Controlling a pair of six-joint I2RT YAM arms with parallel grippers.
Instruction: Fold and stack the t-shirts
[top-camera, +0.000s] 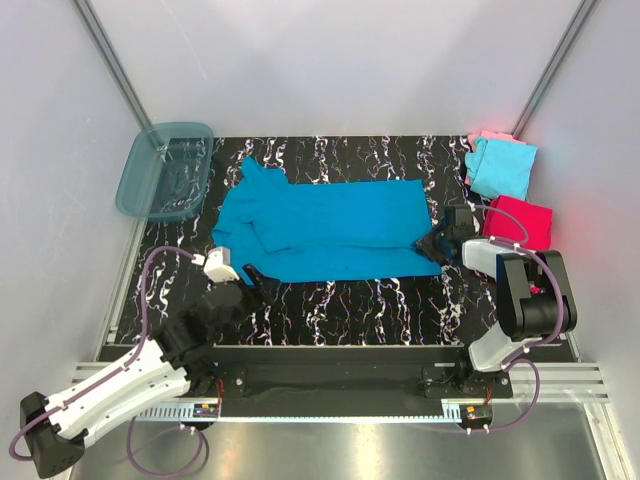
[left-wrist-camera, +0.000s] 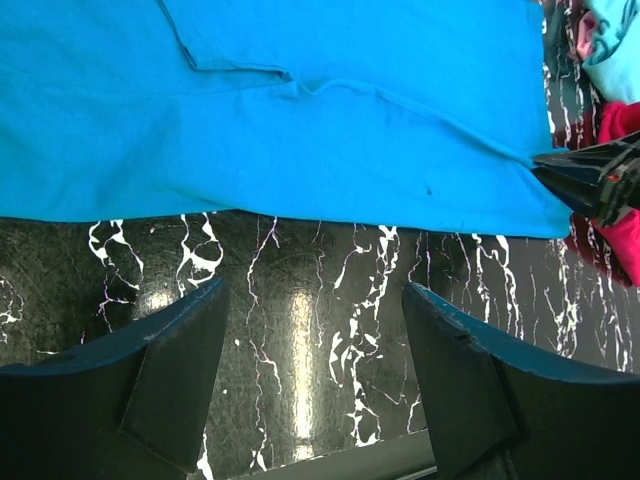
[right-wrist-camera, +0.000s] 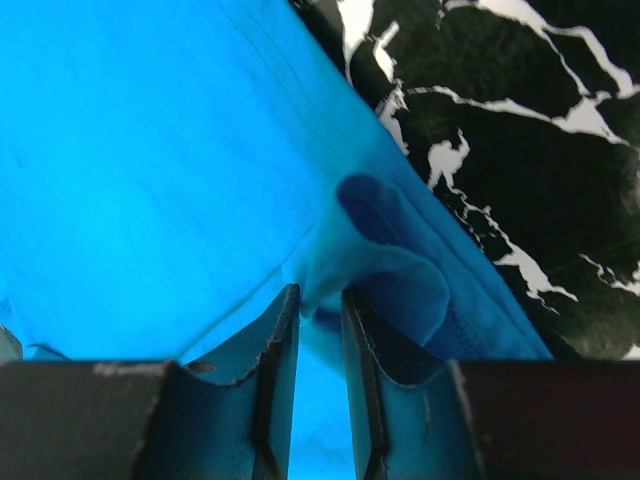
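The large teal-blue t-shirt (top-camera: 325, 228) lies flat on the black marbled table, folded lengthwise, with its collar end at the left. My right gripper (top-camera: 437, 243) is at its right edge, and its jaws are nearly closed on a raised fold of the shirt's hem (right-wrist-camera: 385, 265). My left gripper (top-camera: 250, 275) is open and empty, just in front of the shirt's near edge (left-wrist-camera: 300, 120), above bare table. The light cyan t-shirt (top-camera: 503, 166) lies on the pale pink one (top-camera: 485, 137) at the far right. The magenta-red t-shirt (top-camera: 525, 220) lies just in front of them.
A translucent teal plastic tub (top-camera: 165, 170) stands at the far left corner. White walls enclose the table on three sides. The marbled table (top-camera: 350, 300) shows bare between the shirt and the near rail. The right arm's base stands at the near rail.
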